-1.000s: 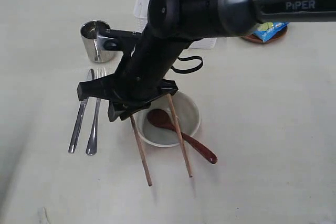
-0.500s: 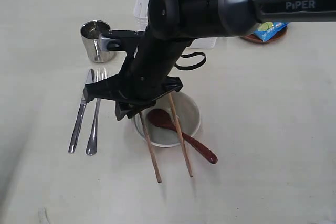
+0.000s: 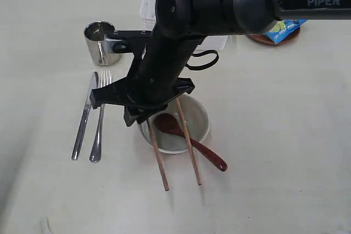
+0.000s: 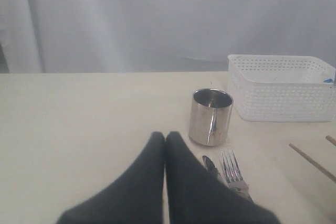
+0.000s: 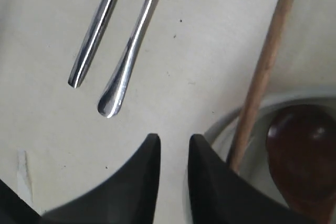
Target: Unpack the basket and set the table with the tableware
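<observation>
Beside the right gripper (image 5: 173,139), its jaws narrow and empty, the chopstick (image 5: 262,72) now lies nearer the other chopstick (image 3: 188,141), so the pair looks nearly straightened.

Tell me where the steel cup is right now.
In the exterior view the steel cup stands upright on the left, beside the white basket, beyond the knife and fork.

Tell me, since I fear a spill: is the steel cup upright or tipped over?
Upright. The cup stands on its base on the table, its open mouth facing up; the left wrist view agrees.
</observation>
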{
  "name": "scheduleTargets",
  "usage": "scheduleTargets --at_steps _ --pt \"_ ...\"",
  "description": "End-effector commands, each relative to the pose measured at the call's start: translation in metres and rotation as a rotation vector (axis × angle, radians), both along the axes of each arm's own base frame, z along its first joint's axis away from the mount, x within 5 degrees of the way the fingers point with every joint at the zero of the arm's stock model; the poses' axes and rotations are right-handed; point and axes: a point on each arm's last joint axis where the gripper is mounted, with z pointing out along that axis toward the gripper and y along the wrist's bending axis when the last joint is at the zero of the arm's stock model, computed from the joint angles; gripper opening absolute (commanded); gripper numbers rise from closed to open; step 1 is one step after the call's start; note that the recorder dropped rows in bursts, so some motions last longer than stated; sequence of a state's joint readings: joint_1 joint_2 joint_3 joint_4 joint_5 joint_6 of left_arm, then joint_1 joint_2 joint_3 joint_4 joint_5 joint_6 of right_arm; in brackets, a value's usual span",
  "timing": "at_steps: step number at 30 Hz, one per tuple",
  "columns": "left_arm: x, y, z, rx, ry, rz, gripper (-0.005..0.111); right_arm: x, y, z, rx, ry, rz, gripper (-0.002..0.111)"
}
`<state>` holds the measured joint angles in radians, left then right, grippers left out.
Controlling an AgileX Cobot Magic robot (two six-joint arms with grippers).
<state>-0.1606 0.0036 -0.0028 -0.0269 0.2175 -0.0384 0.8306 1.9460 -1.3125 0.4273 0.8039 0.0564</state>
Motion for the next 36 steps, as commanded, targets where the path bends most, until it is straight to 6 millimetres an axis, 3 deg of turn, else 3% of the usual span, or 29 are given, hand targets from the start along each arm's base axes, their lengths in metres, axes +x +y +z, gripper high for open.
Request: scheduleTargets --at_steps 1,29,36 --pt "0.000 0.000 0.000 -0.006 -0.006 -0.001 0.000 0.000 -0.004 0.006 -0.023 -0.013 0.018 0.019" --pt "0.000 0.000 0.000 -0.006 -0.006 -0.001 0.000 0.004 -0.019 0.004 -0.194 -0.061 0.012 0.019" --pt "0.000 0.000 0.000 -0.006 -0.006 -0.001 0.000 0.006 -0.019 0.020 -0.182 -0.106 0.029 0.019"
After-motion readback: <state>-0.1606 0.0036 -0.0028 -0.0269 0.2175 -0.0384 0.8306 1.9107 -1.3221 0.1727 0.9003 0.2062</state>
